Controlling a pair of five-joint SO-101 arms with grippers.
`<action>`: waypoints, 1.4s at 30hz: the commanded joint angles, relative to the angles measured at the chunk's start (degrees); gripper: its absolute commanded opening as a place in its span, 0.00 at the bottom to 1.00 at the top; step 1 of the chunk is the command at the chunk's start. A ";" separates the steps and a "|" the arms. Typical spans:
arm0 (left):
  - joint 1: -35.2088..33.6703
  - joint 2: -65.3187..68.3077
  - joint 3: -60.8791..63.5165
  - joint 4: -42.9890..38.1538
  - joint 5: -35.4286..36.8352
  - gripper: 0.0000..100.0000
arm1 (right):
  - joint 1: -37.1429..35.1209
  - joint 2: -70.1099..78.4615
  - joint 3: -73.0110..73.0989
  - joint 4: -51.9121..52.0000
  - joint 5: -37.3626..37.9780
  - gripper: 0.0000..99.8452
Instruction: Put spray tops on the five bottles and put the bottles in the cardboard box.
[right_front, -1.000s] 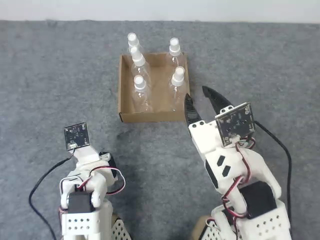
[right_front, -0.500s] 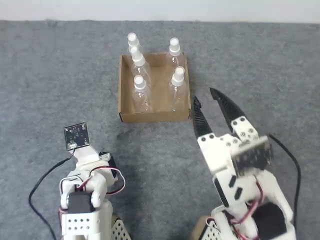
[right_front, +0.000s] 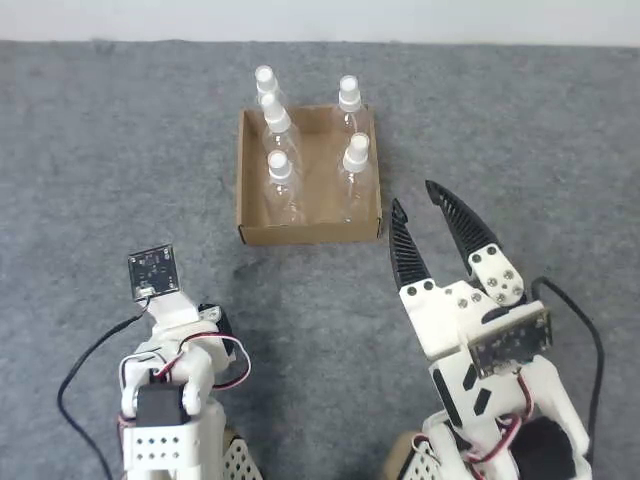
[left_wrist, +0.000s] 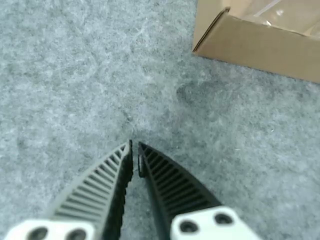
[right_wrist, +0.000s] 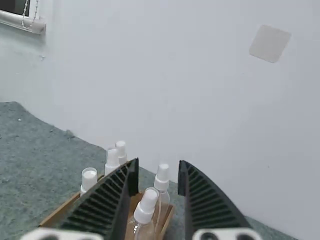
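two white arms (right_front: 450, 325) with black ribbed fingers (right_front: 405, 255), red-and-black cables (right_front: 244, 362) and small screws (left_wrist: 188, 226).

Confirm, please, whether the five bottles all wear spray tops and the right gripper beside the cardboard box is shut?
Not quite: the right gripper is open, its jaws spread with nothing between them, as the high view shows. The five bottles do all wear spray tops, and the gripper is beside the cardboard box.

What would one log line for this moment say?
bottles: five, capped, upright in box | right gripper: open, empty, beside box | left gripper: shut, empty, over carpet
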 joint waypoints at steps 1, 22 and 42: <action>-0.09 -0.97 -0.75 0.26 -0.35 0.01 | 0.04 -5.49 0.53 -0.13 0.79 0.07; -0.09 -0.97 -0.75 0.26 -0.35 0.01 | 7.08 -10.24 6.33 2.51 0.44 0.08; -0.09 -0.97 -0.75 0.26 -0.35 0.01 | 7.16 -10.24 9.76 9.63 0.53 0.08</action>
